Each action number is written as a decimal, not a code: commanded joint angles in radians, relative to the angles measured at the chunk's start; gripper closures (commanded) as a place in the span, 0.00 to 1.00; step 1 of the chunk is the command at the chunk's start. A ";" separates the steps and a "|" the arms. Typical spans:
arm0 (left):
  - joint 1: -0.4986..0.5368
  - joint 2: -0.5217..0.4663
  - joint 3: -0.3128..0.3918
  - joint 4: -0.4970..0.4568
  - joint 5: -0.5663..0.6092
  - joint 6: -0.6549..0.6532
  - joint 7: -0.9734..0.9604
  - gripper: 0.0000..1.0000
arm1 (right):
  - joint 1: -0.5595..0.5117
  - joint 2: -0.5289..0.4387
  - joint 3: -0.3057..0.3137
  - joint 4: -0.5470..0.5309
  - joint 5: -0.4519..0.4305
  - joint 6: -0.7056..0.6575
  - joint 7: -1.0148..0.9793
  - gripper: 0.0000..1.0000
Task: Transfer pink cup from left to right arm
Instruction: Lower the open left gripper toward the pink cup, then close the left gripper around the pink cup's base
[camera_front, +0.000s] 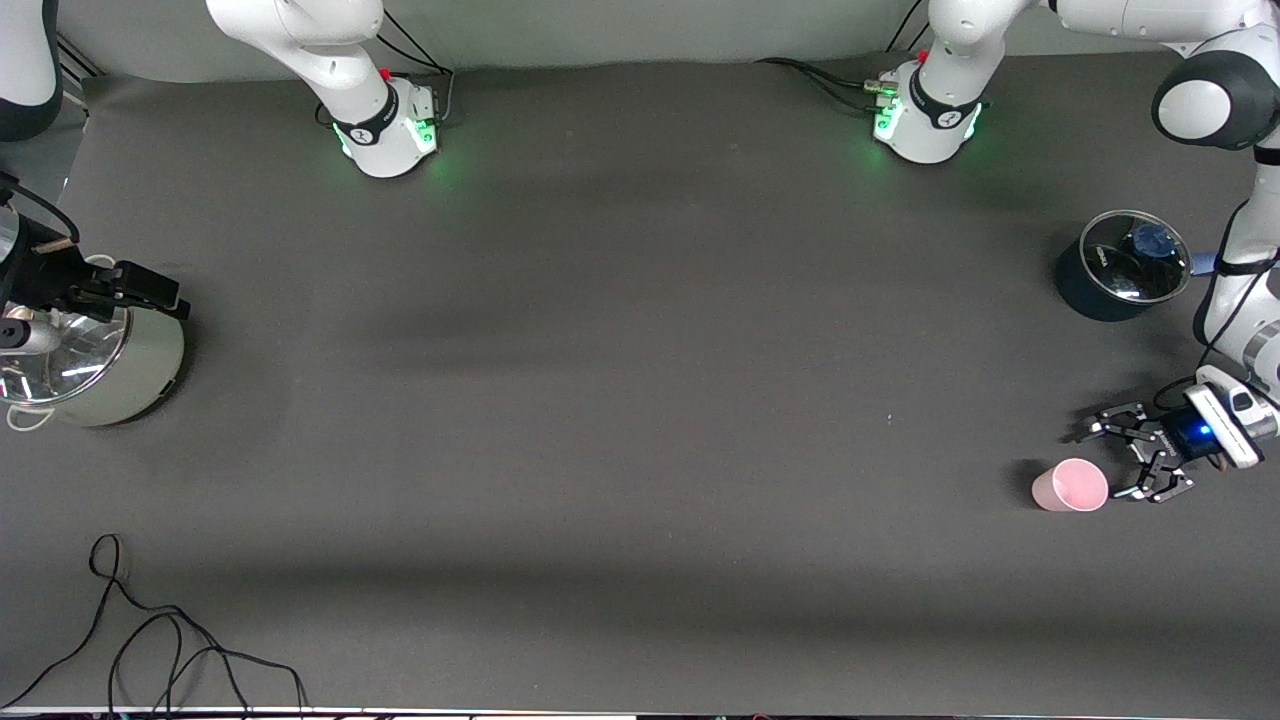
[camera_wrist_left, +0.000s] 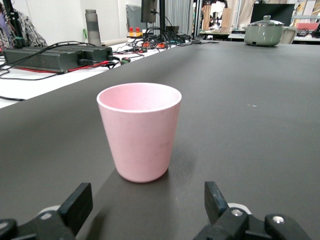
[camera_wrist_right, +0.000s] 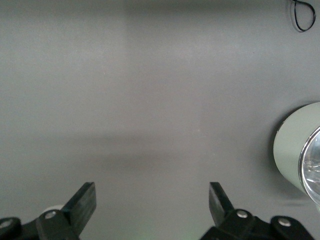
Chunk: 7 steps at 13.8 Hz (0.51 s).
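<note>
The pink cup (camera_front: 1070, 485) stands upright on the dark table mat near the left arm's end. In the left wrist view the cup (camera_wrist_left: 140, 132) is just ahead of the fingertips, not between them. My left gripper (camera_front: 1108, 460) is low beside the cup, open and empty, with its jaws spread wider than the cup (camera_wrist_left: 147, 195). My right gripper (camera_front: 160, 292) waits at the right arm's end of the table, beside the steel pot. It is open and empty (camera_wrist_right: 152, 192) above bare mat.
A steel pot (camera_front: 95, 370) stands at the right arm's end and also shows in the right wrist view (camera_wrist_right: 297, 150). A dark glass-lidded saucepan (camera_front: 1120, 270) stands farther from the front camera than the cup. A loose black cable (camera_front: 150, 640) lies by the near edge.
</note>
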 joint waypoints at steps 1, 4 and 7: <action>-0.021 0.021 -0.012 0.008 -0.033 0.024 0.002 0.00 | 0.008 0.003 -0.005 0.013 0.014 -0.011 0.016 0.00; -0.041 0.021 -0.015 0.000 -0.053 0.035 0.003 0.00 | 0.008 0.003 -0.005 0.013 0.014 -0.011 0.016 0.00; -0.062 0.024 -0.015 -0.006 -0.078 0.060 0.008 0.00 | 0.007 0.003 -0.005 0.012 0.014 -0.011 0.016 0.00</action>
